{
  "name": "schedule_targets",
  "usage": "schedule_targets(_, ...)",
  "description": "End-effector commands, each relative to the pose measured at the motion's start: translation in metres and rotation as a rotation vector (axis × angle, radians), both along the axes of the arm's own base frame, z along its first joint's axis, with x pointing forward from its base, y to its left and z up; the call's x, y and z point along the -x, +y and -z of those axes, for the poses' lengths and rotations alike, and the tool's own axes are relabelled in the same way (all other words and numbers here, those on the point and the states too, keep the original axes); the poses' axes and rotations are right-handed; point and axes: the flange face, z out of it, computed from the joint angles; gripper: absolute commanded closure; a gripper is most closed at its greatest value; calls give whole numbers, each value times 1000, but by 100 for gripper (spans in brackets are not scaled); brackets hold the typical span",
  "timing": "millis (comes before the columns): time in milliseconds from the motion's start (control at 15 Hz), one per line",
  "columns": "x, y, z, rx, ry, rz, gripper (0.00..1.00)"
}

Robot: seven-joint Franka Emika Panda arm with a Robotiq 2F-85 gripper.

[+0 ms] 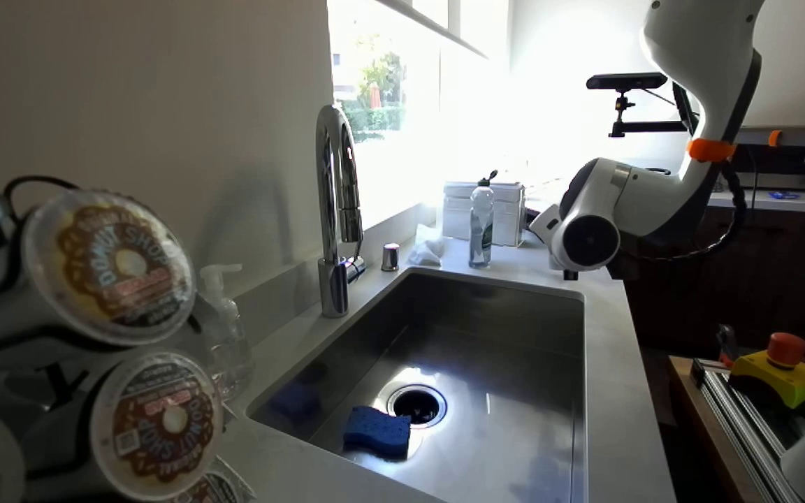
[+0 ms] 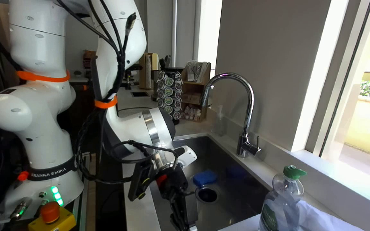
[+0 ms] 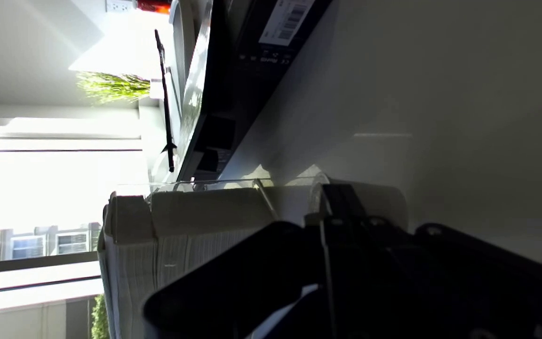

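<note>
i am holding the pincer [image 3: 341,202] with its tips pressed together, and i am seeing nothing caught between them, although the wrist view is being dark there. nearest to it are standing pale stacks [image 3: 205,212], looking like folded paper; i am not able to tell if it is touching them. in an exterior view a white box [image 1: 456,216], maybe the same, is standing on the counter [image 1: 615,370] behind the clear bottle [image 1: 483,223], and the blue sponge [image 1: 378,429] is lying in the sink [image 1: 507,314]. i am judging that nothing is being handled, so any grasp is waiting undone.
</note>
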Motion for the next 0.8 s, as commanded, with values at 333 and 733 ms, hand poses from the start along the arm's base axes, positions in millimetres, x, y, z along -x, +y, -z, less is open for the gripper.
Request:
schedule_targets(333, -7, 3, 23, 57, -14, -27, 100)
schedule_targets(733, -7, 5, 28, 74, -26, -23, 62)
